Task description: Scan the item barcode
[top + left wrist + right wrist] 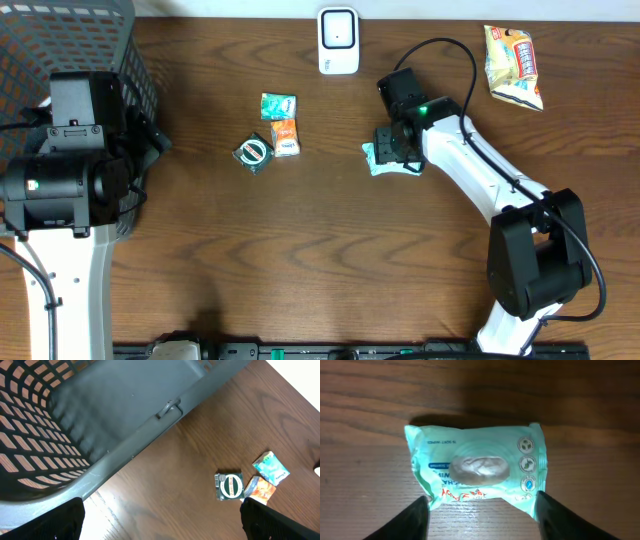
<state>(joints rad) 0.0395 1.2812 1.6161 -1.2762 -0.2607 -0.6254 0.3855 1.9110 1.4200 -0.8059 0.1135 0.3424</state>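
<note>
A pale teal wipes pack (476, 467) with a grey oval lid lies flat on the wooden table, also seen in the overhead view (382, 160). My right gripper (482, 499) points down over it, and its dark fingers (407, 520) hang above the pack's two ends at the near edge. The white barcode scanner (338, 40) stands at the back of the table, apart from the pack. My left gripper (160, 520) hangs wide open beside the basket with nothing between its fingers.
A grey mesh basket (60, 40) fills the back left corner. Three small packets lie left of centre: teal (278, 104), orange (286, 137), dark green (253, 152). A yellow snack bag (513, 65) lies at the back right.
</note>
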